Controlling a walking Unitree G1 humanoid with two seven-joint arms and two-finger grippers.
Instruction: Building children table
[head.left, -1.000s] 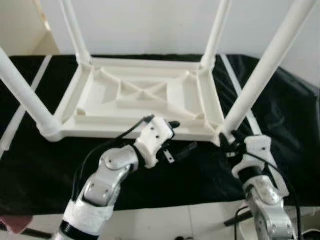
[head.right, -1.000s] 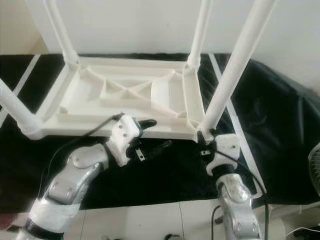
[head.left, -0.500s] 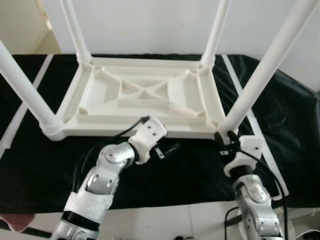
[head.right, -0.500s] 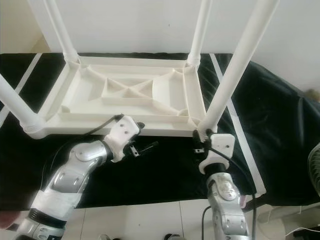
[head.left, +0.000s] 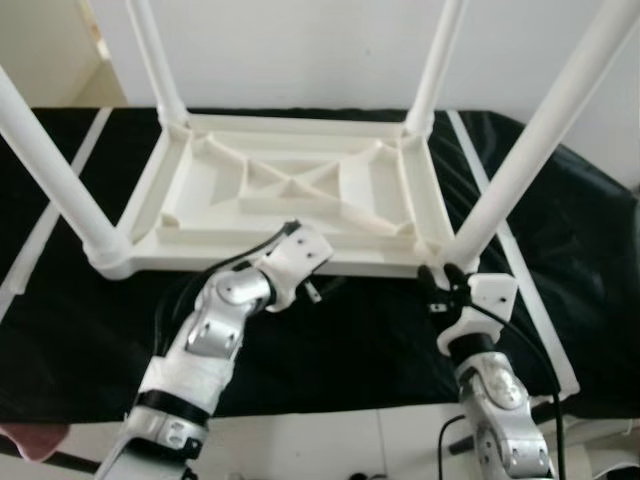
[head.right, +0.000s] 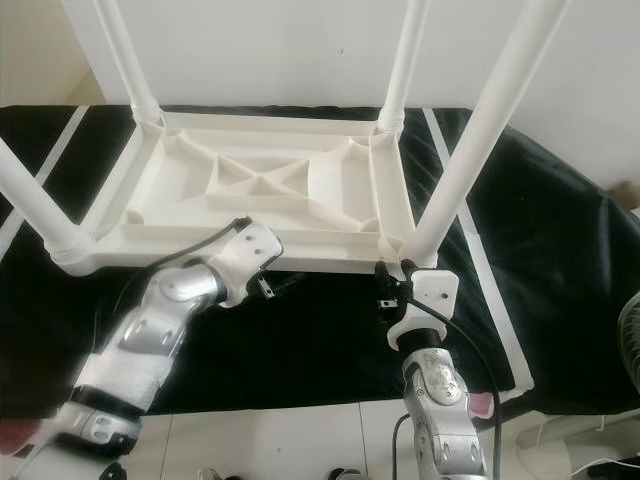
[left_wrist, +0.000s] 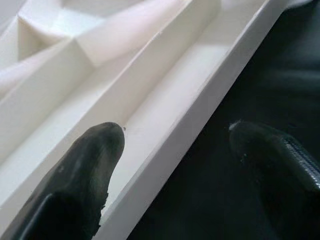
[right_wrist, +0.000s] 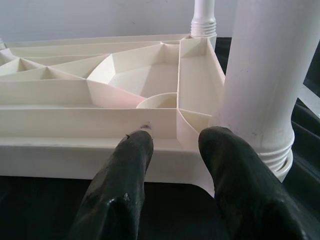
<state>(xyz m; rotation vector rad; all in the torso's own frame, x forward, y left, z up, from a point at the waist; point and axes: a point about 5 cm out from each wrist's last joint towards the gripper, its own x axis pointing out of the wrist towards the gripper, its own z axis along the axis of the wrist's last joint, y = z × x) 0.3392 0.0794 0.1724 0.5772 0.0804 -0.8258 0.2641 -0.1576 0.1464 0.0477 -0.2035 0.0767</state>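
White plastic table (head.left: 290, 190) upside down on black cloth (head.left: 350, 340), four legs up. Likely light, stiff, slick; grip near rim. Left gripper (left_wrist: 175, 165) spread astride rim. Right gripper (right_wrist: 175, 145) spread at 4 o'clock corner, beside leg (right_wrist: 265, 75).

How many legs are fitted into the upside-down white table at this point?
4, one standing up from each corner of the upturned table: far left leg, far right leg, near left leg, and near right leg, whose base is beside the right gripper.
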